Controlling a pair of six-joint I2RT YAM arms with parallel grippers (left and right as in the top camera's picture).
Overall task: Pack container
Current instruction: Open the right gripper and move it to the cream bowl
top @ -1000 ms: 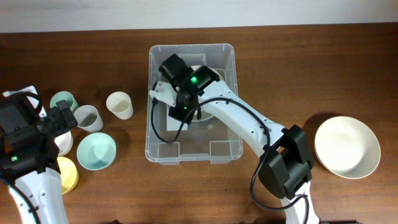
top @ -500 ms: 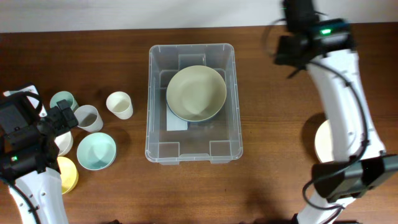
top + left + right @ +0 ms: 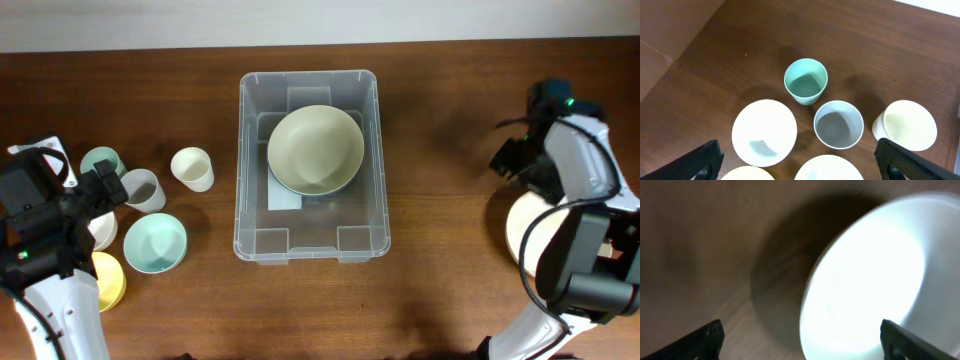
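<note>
The container (image 3: 310, 228), a large clear plastic rectangular bin with rounded corners and a rim, stands upright and open. A pale olive bowl (image 3: 315, 150) rests inside, partly covering the white label (image 3: 285, 198) on its base.

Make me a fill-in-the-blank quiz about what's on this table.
1. The container holds one ___.
2. Left of the container stand ___ cups.
3. The far-right bowl is ___ in colour.

Missing words: bowl; three; white.
</note>
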